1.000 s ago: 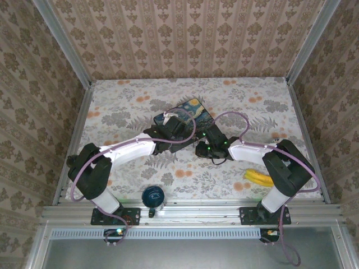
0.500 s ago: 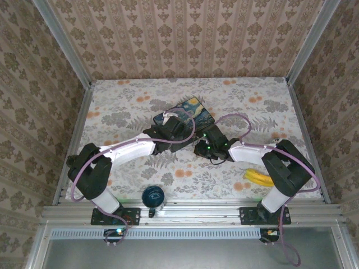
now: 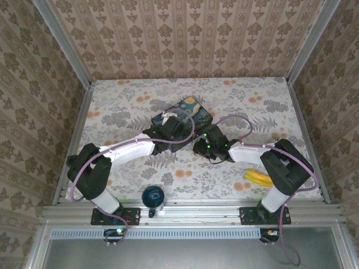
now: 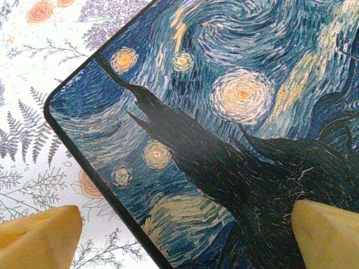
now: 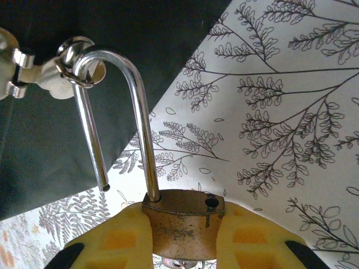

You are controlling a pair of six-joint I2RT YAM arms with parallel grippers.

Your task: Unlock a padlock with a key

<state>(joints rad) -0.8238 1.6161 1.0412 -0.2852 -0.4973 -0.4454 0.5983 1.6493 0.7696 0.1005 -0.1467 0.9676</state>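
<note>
One leg of the thin silvery shackle (image 5: 140, 112) stands free of the small brass-gold padlock (image 5: 182, 224), its open end hanging in the air above and to the left of the body, with the empty hole showing in the body's top. I judge the lock already sprung.

Over the last second, in the overhead view, the right arm's wrist has crept a little up and left toward the flat Starry Night painted tin (image 3: 188, 109), and its purple cable's arch has sunk a little. The left arm has kept its place.

The yellow right fingers (image 5: 112, 244) are closed nearly together on the padlock body, one on either side, just above the floral-papered bench (image 5: 280, 112). The shackle's curve is still hooked through the shiny metal ring (image 5: 76, 56) of the tin's latch, so the padlock is not yet off the tin.

The yellow left fingers (image 4: 39, 235) are spread wide and hold nothing. One tip hangs over the bench beside the tin's corner, the other over its painted lid.

The key I cannot make out with certainty below the padlock body.

What seems left is unhooking the shackle from the ring.
</note>
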